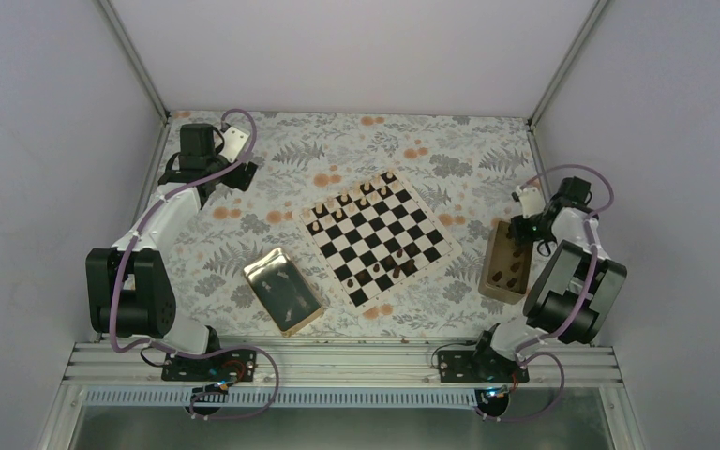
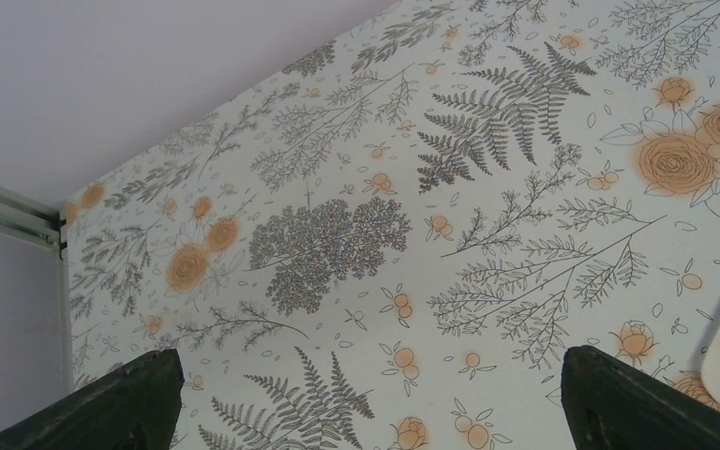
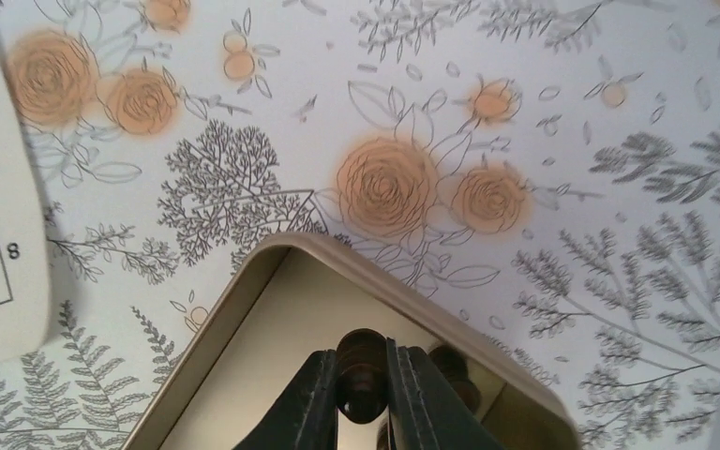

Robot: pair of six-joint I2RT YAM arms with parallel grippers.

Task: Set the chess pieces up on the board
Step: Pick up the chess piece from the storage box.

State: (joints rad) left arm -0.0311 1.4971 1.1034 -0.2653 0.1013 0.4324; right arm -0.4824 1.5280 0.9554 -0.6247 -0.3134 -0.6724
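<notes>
Dark piece (image 3: 364, 380) — between right fingers (image 3: 306, 405)

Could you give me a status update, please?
Left gripper open over table. Right gripper shut on dark piece in box. Board partly set. Nothing blocking.

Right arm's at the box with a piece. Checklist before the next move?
1. Right end effector shut on dark piece: ok.
2. Dark piece lifted clear of the tan box: cannot tell; it is over the box interior.
3. Neighbouring piece free of the fingers: cannot tell; it sits right beside one finger.
4. Left end effector open, empty, away from the board: ok.
5. Free squares on the board's near rows: ok.
</notes>
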